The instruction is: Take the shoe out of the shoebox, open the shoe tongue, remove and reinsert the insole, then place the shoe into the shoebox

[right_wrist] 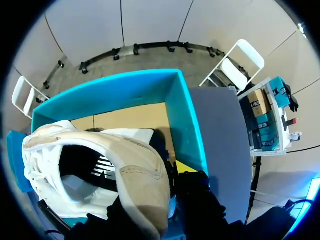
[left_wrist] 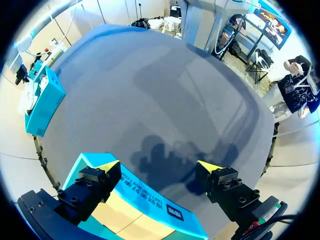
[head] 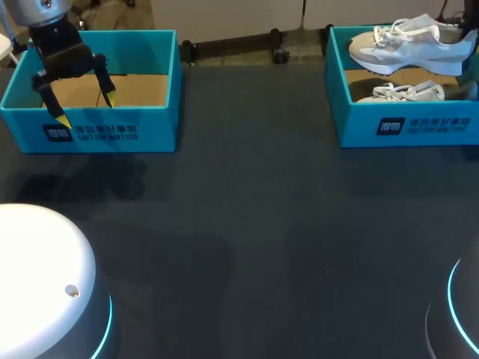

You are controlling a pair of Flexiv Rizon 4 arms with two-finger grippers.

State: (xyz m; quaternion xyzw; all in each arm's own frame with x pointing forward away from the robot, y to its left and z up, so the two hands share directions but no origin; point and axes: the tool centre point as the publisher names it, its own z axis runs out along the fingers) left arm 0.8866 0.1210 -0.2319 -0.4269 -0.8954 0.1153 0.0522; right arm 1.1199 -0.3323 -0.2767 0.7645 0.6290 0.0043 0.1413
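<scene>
Though only one yellow fingertip shows in the right wrist view, the right gripper is clamped on the heel of the shoe, its dark fingers pressed to either side of the tan heel collar. The pale shoe hangs sole-down just above the right shoebox, over its far half. Its long axis runs along the length of that box, roughly level. The toe points toward the table's middle and the heel toward the box's outer end, with the white laces on top. Under it, inside the right shoebox near the front wall, lies a second shoe, also lengthwise.

Well apart from the right shoebox, at the other end of the same far edge, stands the left shoebox, teal like the first, with its brown floor bare. The left gripper hangs over its front wall, fingers spread wide and gripping nothing.

Both boxes stand on the dark grey table, which stretches from the right shoebox toward the near edge.
</scene>
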